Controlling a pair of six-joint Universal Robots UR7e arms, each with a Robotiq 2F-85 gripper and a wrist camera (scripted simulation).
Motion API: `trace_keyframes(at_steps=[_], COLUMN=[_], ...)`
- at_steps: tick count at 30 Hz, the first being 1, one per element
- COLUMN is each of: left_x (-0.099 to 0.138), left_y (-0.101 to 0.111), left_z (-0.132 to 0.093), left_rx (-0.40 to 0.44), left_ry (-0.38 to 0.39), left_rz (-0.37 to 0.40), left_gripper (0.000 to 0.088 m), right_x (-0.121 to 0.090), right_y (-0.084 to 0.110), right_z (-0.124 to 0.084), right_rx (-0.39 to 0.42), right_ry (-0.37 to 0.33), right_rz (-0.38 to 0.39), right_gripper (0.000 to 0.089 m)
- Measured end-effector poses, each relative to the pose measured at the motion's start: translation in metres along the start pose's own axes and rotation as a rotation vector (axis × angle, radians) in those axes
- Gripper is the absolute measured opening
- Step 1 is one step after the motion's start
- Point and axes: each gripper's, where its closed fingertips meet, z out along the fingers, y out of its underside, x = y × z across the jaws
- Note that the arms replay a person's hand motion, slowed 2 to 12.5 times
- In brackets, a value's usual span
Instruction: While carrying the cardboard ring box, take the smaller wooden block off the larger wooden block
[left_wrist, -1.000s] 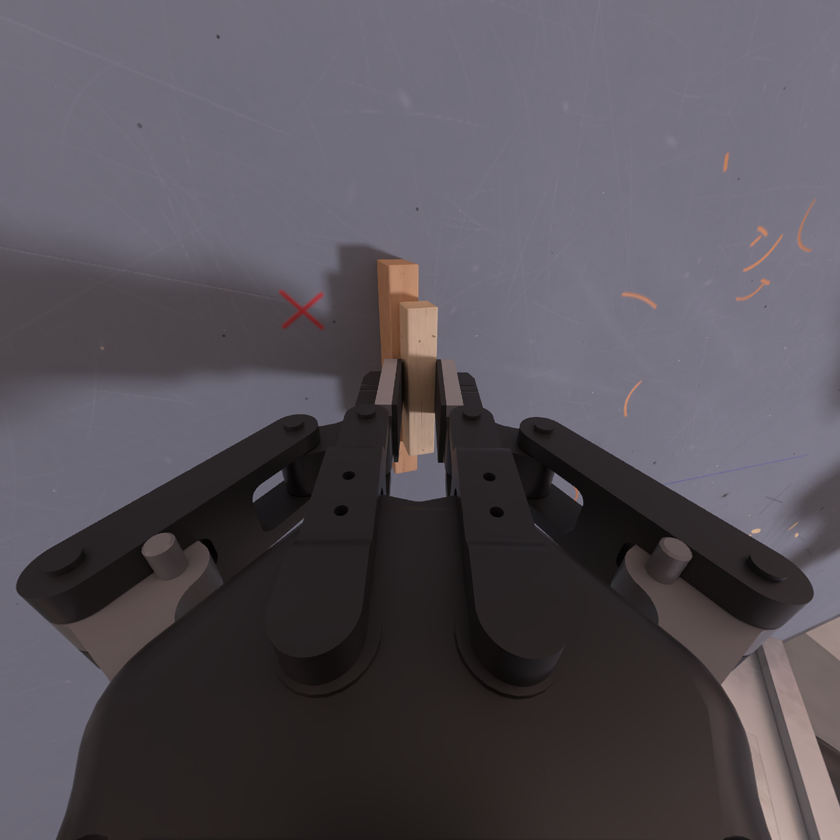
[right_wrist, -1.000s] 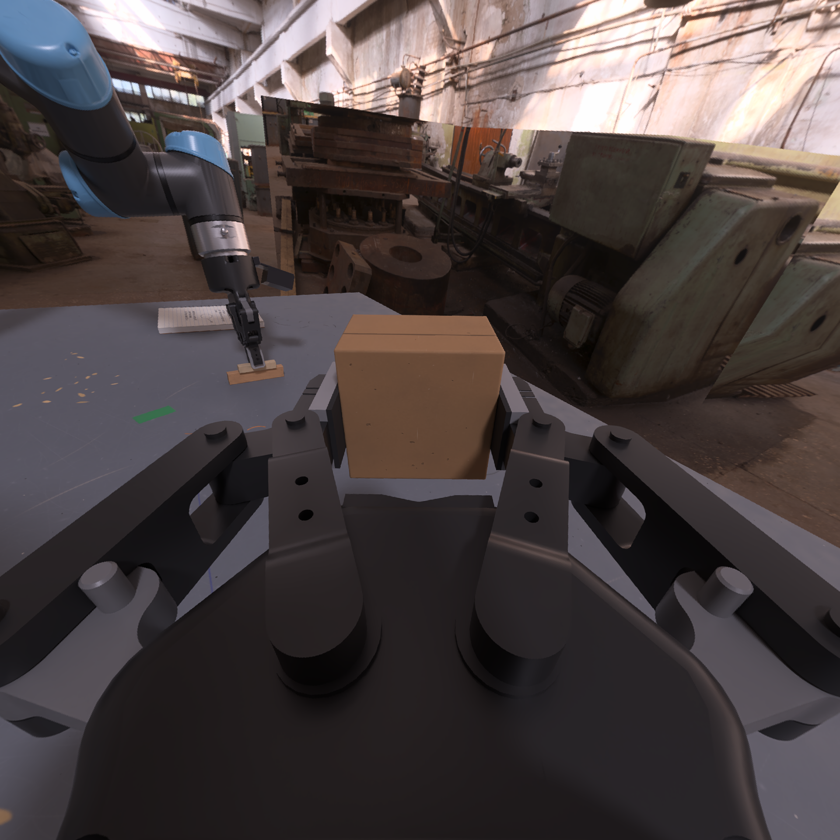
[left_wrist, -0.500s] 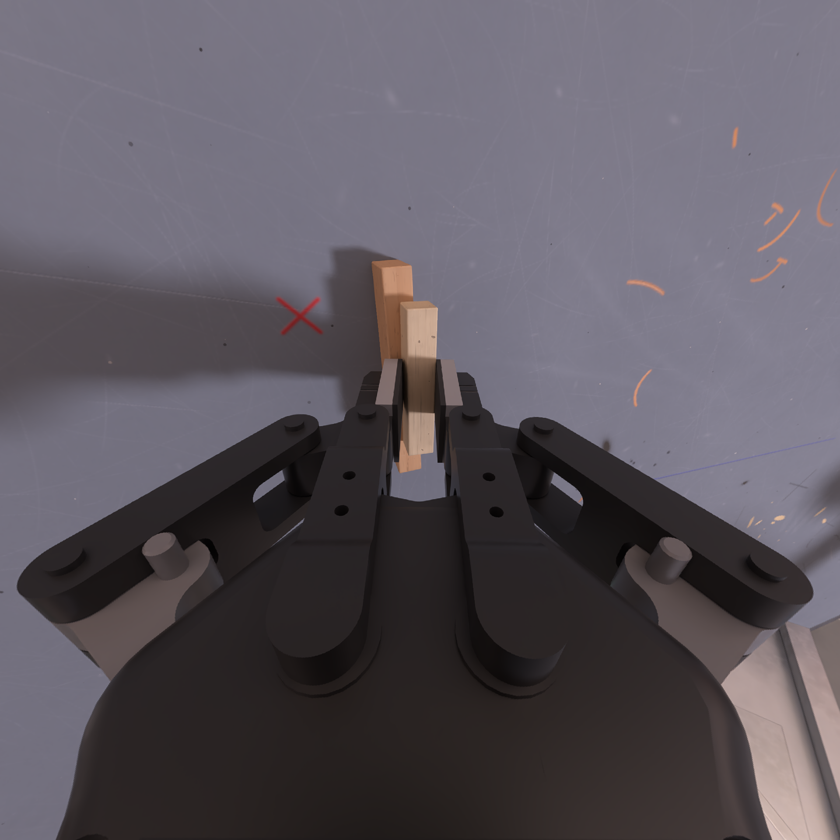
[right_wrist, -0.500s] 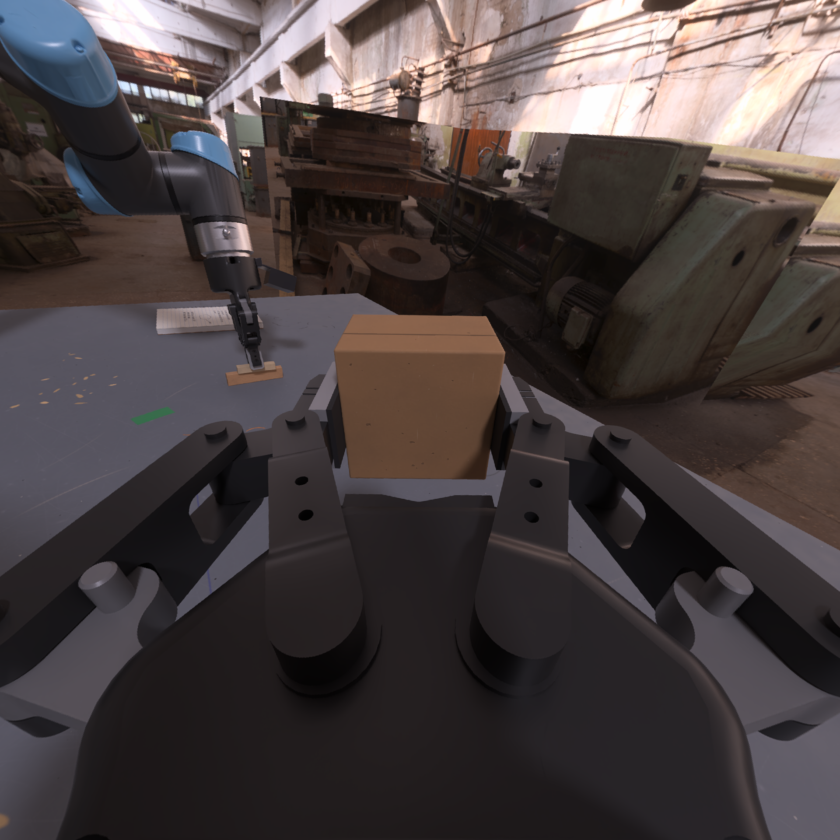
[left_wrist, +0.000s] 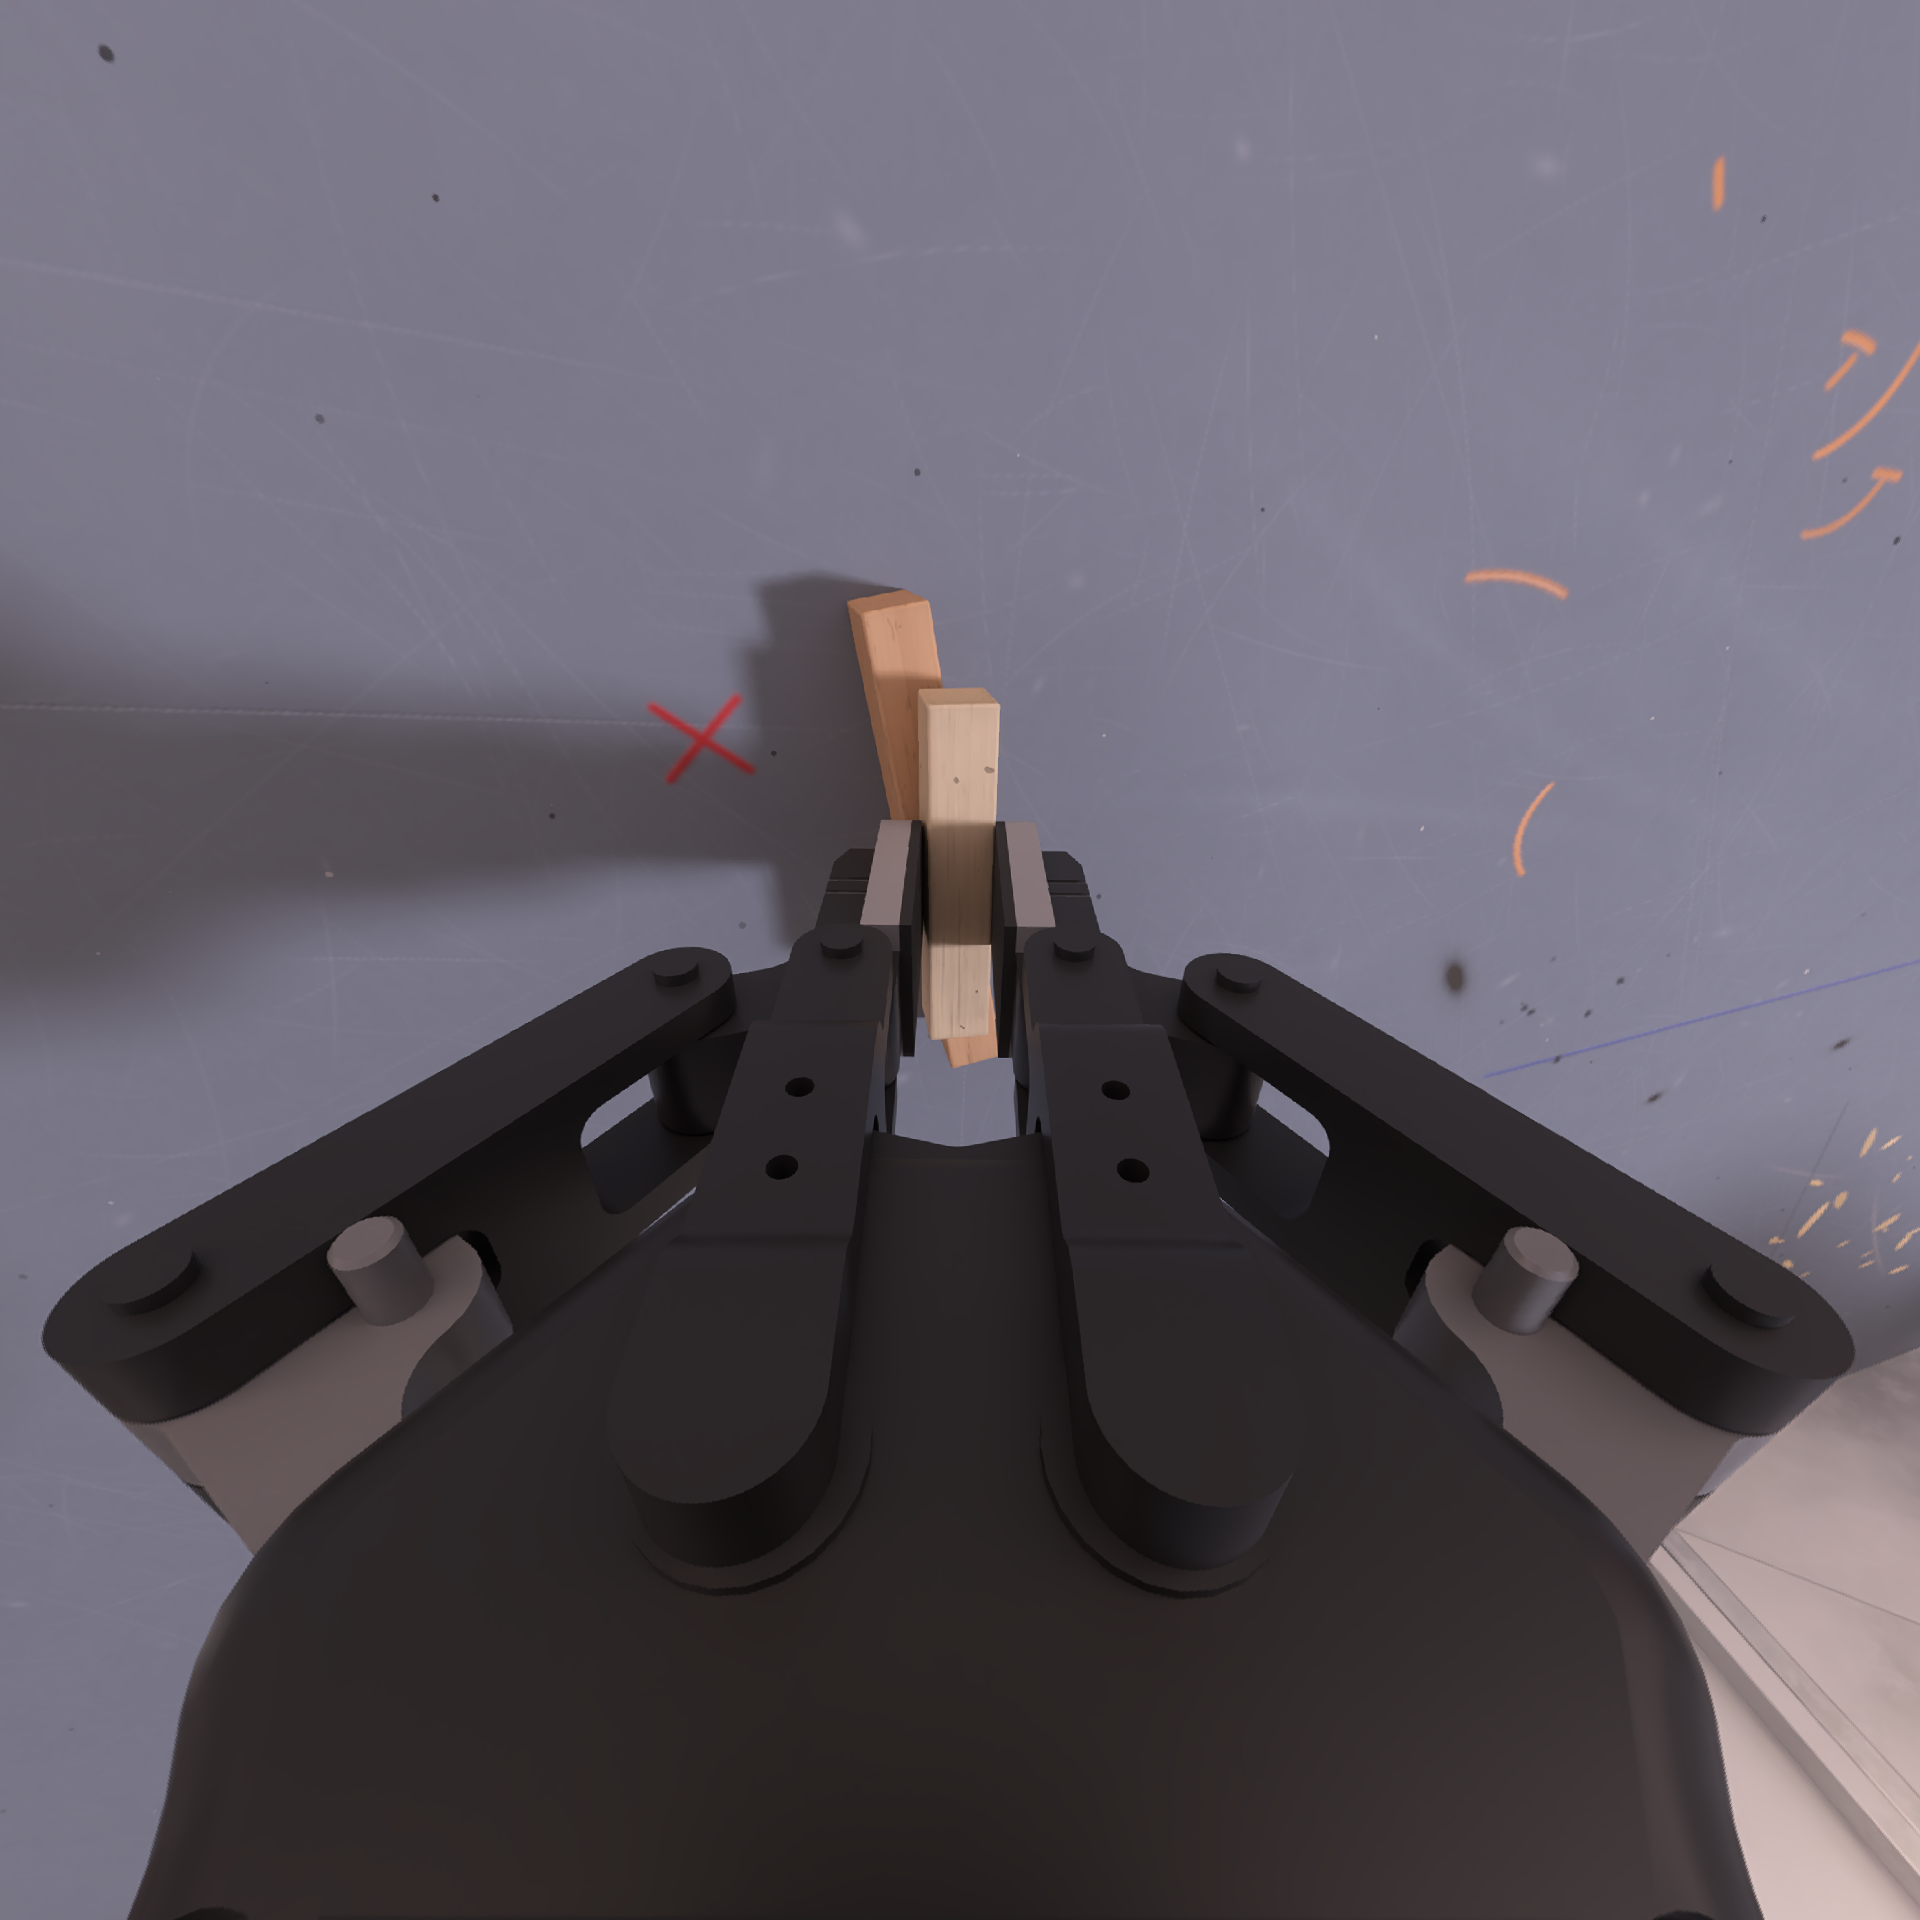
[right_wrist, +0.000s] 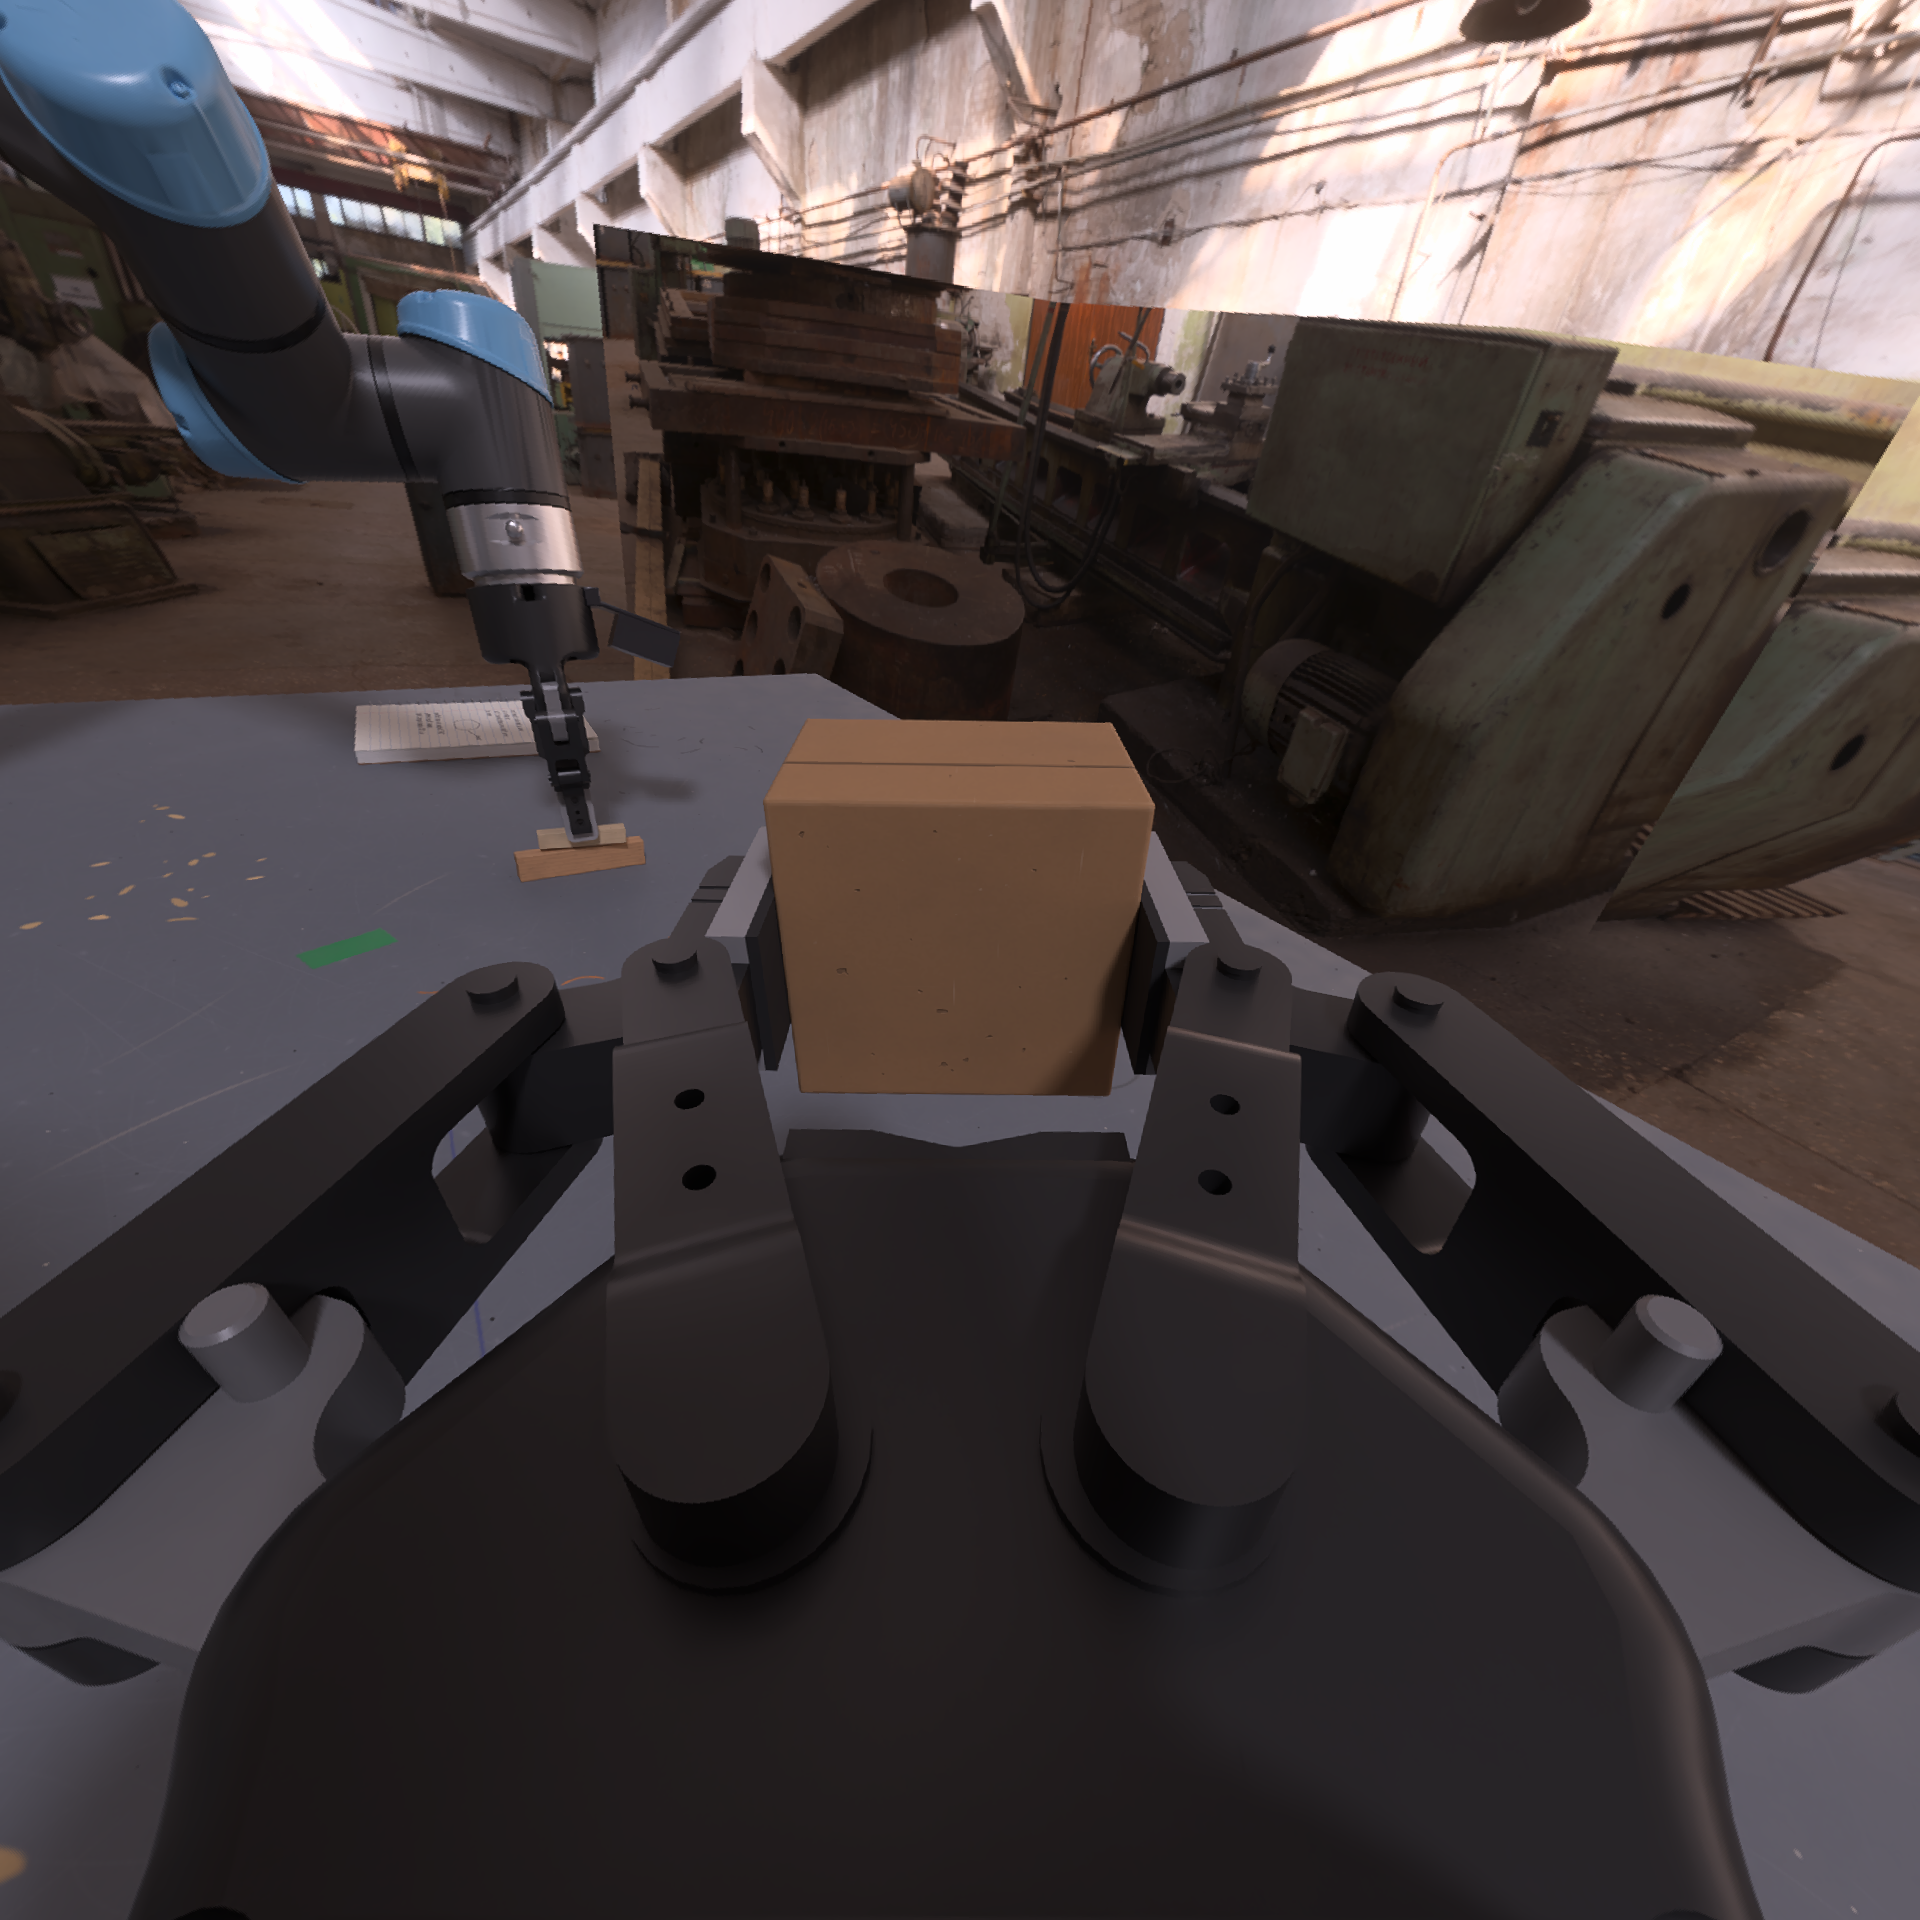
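Note:
In the left wrist view my left gripper (left_wrist: 958, 873) is shut on the smaller, pale wooden block (left_wrist: 958, 769). The larger, orange-brown wooden block (left_wrist: 891, 686) lies beneath it on the grey table, skewed at an angle to the small block. In the right wrist view my right gripper (right_wrist: 956, 935) is shut on the cardboard ring box (right_wrist: 956, 914) and holds it above the table. Farther off there, the left gripper (right_wrist: 580, 826) holds the small block (right_wrist: 582, 836) just over the larger block (right_wrist: 580, 860).
A red cross mark (left_wrist: 704, 738) is on the table left of the blocks; orange marks (left_wrist: 1849, 436) are to the right. A white notepad (right_wrist: 447, 730) lies behind the blocks, and a green tape strip (right_wrist: 347, 948) is nearer. The table's edge (left_wrist: 1818, 1704) shows at lower right.
The left gripper has risen a little with the small block; the larger block now sits skewed beneath it and more of it shows. The right gripper and the box have not moved.

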Motion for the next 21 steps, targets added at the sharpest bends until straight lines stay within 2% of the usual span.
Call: trace_keyframes(at_steps=[10,21], left_x=[-0.002,-0.011], left_y=[0.006,0.018], left_z=[-0.013,-0.046], left_rx=[-0.025,-0.077], left_ry=[-0.01,-0.094], left_rz=[0.043,0.11], left_gripper=[0.012,0.012], right_x=[-0.001,-0.005], right_y=[-0.002,-0.004], right_z=[-0.001,-0.004], right_rx=[0.01,0.02], right_ry=[0.001,-0.005], right_rz=[-0.003,-0.01], right_gripper=[0.05,0.05])
